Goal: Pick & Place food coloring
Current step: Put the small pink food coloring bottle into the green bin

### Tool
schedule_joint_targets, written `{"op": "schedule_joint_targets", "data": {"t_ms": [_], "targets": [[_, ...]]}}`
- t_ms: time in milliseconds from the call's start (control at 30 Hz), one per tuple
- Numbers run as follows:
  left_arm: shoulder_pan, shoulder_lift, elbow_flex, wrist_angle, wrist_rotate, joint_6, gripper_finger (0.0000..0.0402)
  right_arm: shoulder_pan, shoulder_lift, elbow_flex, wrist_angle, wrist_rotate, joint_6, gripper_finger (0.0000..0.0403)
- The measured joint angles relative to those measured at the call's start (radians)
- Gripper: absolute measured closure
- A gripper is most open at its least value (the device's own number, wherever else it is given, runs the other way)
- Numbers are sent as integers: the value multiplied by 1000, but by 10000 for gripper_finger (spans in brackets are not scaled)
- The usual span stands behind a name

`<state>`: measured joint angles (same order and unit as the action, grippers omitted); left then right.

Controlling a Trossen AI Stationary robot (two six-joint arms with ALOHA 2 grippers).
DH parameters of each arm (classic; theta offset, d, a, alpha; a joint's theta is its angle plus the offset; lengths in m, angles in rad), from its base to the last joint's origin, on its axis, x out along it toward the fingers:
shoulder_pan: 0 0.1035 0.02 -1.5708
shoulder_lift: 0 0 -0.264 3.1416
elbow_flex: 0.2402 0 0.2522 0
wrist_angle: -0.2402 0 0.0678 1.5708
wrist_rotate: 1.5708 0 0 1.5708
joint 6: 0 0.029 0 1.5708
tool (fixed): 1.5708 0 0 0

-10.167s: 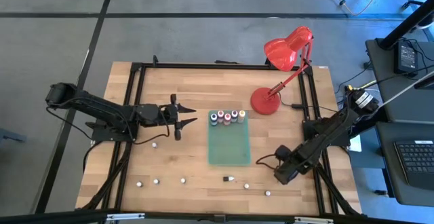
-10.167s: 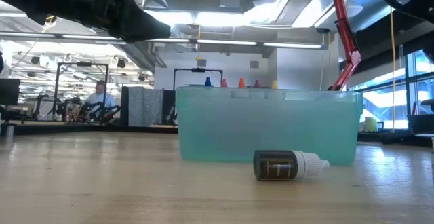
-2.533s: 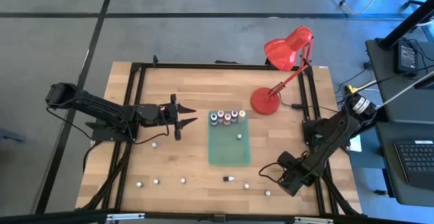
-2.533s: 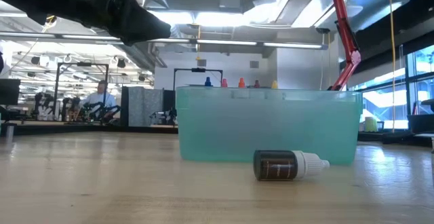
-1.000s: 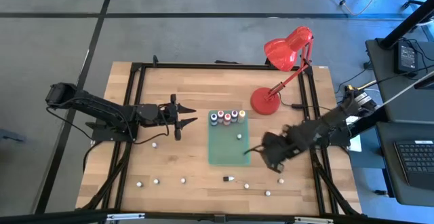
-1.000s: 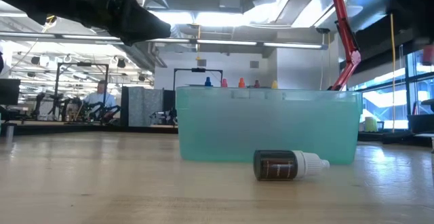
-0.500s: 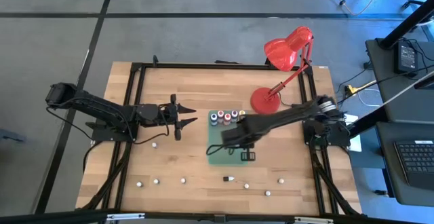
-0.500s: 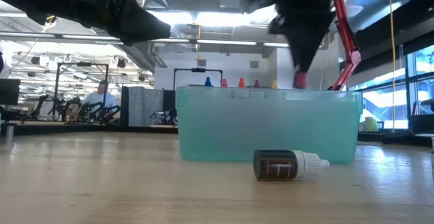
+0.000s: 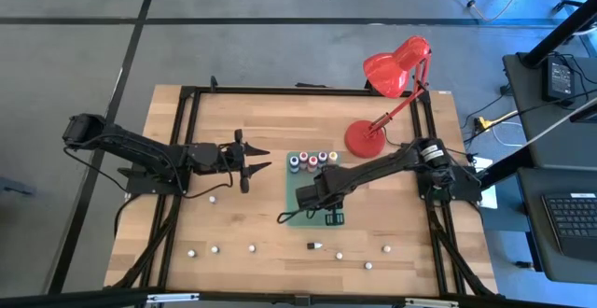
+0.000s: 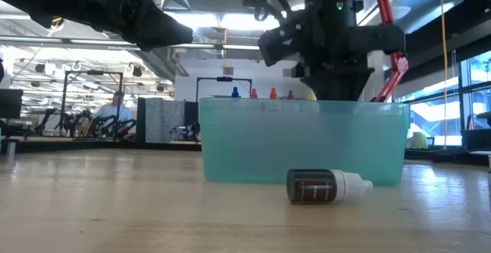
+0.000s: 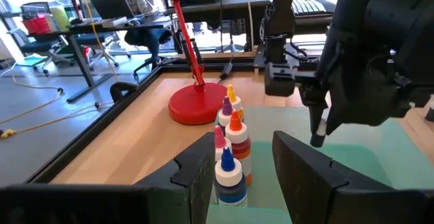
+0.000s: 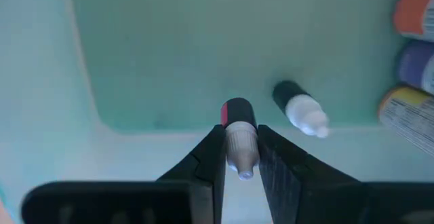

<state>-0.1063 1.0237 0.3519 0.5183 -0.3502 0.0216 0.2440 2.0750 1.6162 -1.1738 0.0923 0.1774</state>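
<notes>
A small pink-labelled bottle (image 12: 239, 134) with a pale cap is pinched between the right gripper's (image 12: 241, 157) near-closed fingers above the smooth green bin (image 12: 156, 61), a dark bottle (image 12: 298, 108) standing just beyond, upright bottles (image 9: 312, 161) farther off.

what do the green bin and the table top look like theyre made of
Translucent green rectangular bin: likely frosted plastic; light glows through its cloudy wall.
Pale wooden table top: looks like butcher-block wood with a matte finish; narrow plank strips and grain show.
</notes>
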Motion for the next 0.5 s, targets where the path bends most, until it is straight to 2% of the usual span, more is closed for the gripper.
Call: {"op": "schedule_joint_targets", "data": {"t_ms": [167, 500], "targets": [[0, 0, 0, 0, 0, 0, 258, 0, 0, -44, 41, -40, 0, 324], [0, 0, 0, 0, 0, 0, 258, 0, 1, -64, 60, -42, -49, 310]]}}
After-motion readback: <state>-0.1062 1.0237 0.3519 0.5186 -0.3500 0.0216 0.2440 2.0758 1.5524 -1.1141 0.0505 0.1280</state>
